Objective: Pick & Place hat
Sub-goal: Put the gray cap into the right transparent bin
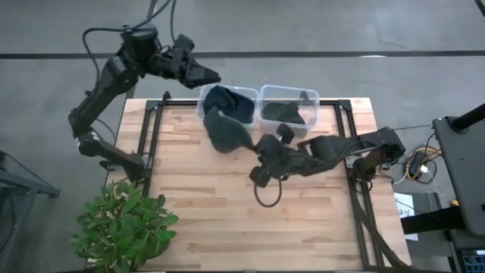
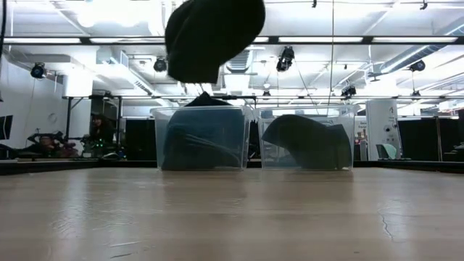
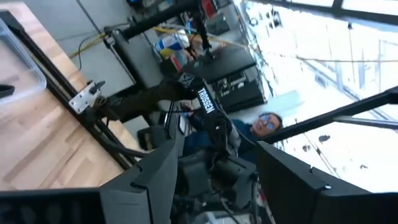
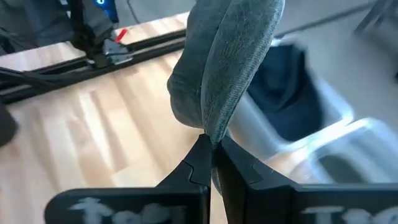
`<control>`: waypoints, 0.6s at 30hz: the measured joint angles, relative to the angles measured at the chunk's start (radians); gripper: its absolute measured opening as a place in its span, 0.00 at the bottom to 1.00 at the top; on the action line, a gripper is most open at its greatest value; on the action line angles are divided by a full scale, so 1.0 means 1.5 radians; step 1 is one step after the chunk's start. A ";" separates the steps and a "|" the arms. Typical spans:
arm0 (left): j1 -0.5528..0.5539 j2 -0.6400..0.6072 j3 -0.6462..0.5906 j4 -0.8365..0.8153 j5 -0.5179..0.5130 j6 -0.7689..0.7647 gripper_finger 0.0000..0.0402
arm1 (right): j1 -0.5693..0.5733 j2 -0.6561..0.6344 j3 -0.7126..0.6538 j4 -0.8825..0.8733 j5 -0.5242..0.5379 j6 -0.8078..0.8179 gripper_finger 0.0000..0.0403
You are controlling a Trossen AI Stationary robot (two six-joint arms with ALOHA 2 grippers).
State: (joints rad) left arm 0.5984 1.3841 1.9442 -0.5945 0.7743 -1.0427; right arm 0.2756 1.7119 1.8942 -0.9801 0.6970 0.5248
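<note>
A pale butcher-block wooden table, striped with long planks and edged by black metal rails, is seen beneath both dark arms. Two clear rectangular plastic bins are set side by side at its far edge: the left bin is filled with dark blue-grey cloth, and the right bin holds a crumpled black fabric piece. A leafy green potted plant is placed at the table's near left corner. A soft, brimmed dark grey-green hat is held up clear of the tabletop, drooping in folds just in front of the left bin. Its edge is pinched between the fully closed fingers of the right gripper, reached across above the middle of the table. The left gripper is raised just behind the left bin, its jaws half open and holding nothing.
</note>
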 joint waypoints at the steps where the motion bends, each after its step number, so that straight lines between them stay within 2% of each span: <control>1: 0.000 -0.005 0.000 0.001 -0.007 -0.003 0.51 | 0.000 0.000 0.019 -0.014 0.008 -0.024 0.02; 6: -0.007 -0.027 0.000 -0.001 -0.029 -0.026 0.51 | 0.001 0.000 0.101 -0.087 0.042 -0.177 0.02; 10: -0.012 -0.038 0.000 -0.003 -0.045 -0.056 0.51 | 0.000 0.000 0.147 -0.139 0.119 -0.313 0.02; 13: -0.017 -0.043 -0.001 -0.003 -0.057 -0.062 0.51 | -0.005 -0.001 0.162 -0.164 0.211 -0.427 0.02; 18: -0.020 -0.045 -0.001 -0.006 -0.082 -0.064 0.51 | -0.018 -0.001 0.156 -0.166 0.416 -0.626 0.02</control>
State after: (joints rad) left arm 0.5677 1.3163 1.9430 -0.6037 0.6514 -1.1381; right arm 0.2482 1.7103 2.1281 -1.2287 1.3216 -0.4140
